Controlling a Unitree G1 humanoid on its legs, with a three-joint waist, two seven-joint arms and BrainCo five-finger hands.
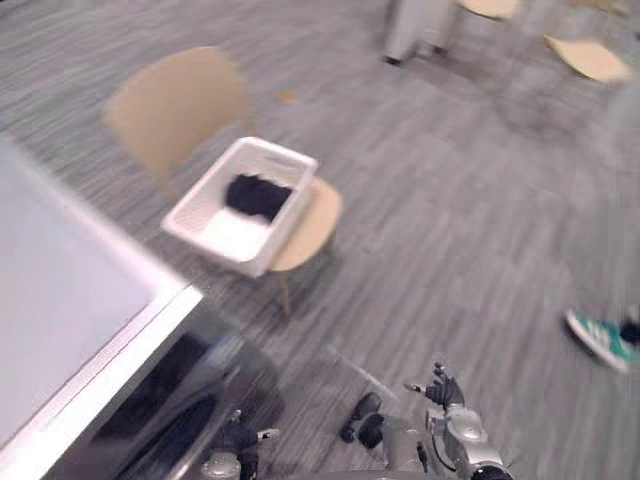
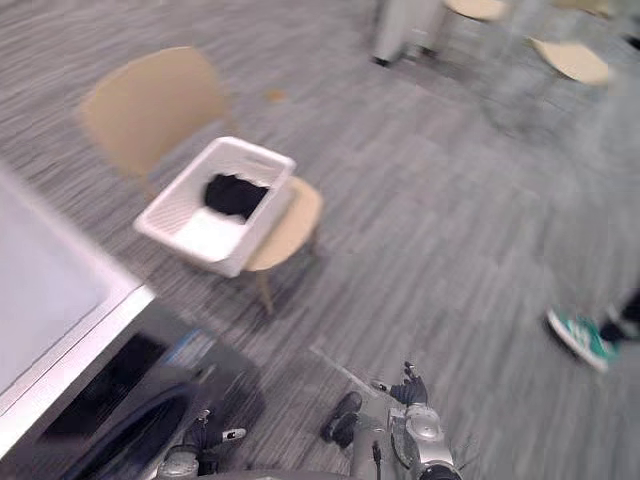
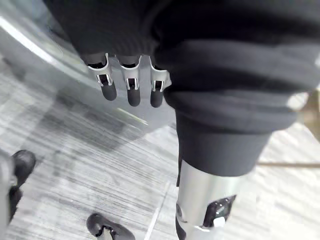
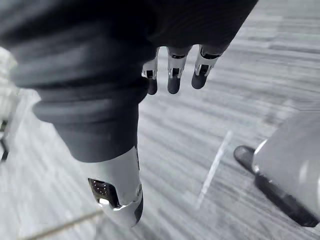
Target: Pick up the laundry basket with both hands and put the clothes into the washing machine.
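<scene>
A white laundry basket [image 1: 215,225] rests tilted on the seat of a tan chair [image 1: 180,105], with dark clothes [image 1: 257,196] lying in it. The washing machine [image 1: 70,310] stands at the lower left, white on top, its dark round door [image 1: 175,425] facing the floor space. Both hands hang low at the bottom of the view, far from the basket. My left hand [image 3: 129,87] has relaxed, straight fingers with nothing in them. My right hand [image 4: 172,75] is open too, over bare carpet.
Grey striped carpet lies between me and the chair. A person's teal shoe [image 1: 600,342] shows at the right edge. Further tan chairs [image 1: 592,58] and a pale grey bin [image 1: 415,25] stand at the far top.
</scene>
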